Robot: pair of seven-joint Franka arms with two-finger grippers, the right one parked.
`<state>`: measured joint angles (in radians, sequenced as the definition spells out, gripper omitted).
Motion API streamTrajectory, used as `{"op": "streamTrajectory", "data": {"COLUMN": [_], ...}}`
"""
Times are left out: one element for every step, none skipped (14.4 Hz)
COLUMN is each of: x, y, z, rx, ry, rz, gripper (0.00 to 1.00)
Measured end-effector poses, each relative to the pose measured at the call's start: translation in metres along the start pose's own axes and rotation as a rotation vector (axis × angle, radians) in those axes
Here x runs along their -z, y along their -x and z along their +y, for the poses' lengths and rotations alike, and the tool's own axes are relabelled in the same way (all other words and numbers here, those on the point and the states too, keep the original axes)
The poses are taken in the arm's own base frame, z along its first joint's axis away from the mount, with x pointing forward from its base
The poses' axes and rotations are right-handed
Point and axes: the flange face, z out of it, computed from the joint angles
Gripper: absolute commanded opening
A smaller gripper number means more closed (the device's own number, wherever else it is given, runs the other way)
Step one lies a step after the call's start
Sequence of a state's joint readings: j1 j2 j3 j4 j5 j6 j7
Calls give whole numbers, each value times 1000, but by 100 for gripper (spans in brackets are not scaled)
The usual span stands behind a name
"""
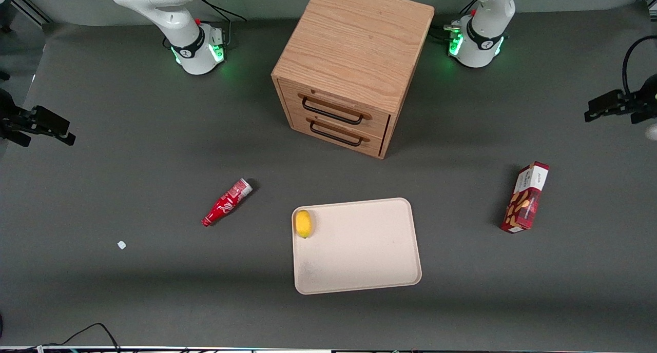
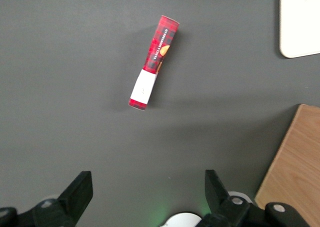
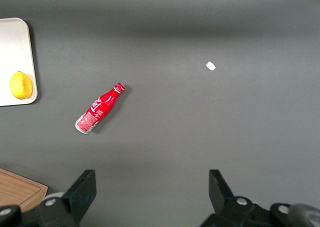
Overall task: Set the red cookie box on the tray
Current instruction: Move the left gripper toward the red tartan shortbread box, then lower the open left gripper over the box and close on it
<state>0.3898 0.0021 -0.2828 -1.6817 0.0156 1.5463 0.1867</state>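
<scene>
Grey tabletop (image 1: 128,163) — red cookie box (image 1: 525,197) lies well apart from tray (image 1: 359,271); gripper (image 2: 148,194) hovers above, fingers spread.

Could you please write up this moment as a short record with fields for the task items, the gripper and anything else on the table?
target: dark-red plaid cookie box, lying on the grey table toward the working arm's end, apart from the tray
destination: flat beige rectangular tray, in front of the cabinet, nearer the front camera
on tray: yellow lemon near one corner
gripper: left gripper open, holding nothing, raised above the box
progress: box not yet grasped
other items: wooden two-drawer cabinet; red soda bottle lying on its side; small white scrap
</scene>
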Motion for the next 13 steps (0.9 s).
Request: {"op": "streamTrajectory", "data": {"x": [-16,-37,-60,-86,-110,-132,-151,-165,-177,-187,-196,-205,-214], "y": [-11,-22,-32,-41,-47,-52,-56,-60,-65,-71,-77,-82,-88], "z": [-4,-7,-8,-9,-9,-9,-10,-10,-9,-7,-5,-2,0], "rx": [-17,-40,-67,-92,-110,-127,-142,-157,-175,-193,-209,-222,-233], "ry": [-12,-20,-24,-25,-25,-29,-39,-50,-61,-72,-77,-78,-77], "rz": [-3,5,19,32,40,44,46,46,46,50,59,69,83], "gripper": [100,100,100,100,100,100,100,100,100,100,100,100,100]}}
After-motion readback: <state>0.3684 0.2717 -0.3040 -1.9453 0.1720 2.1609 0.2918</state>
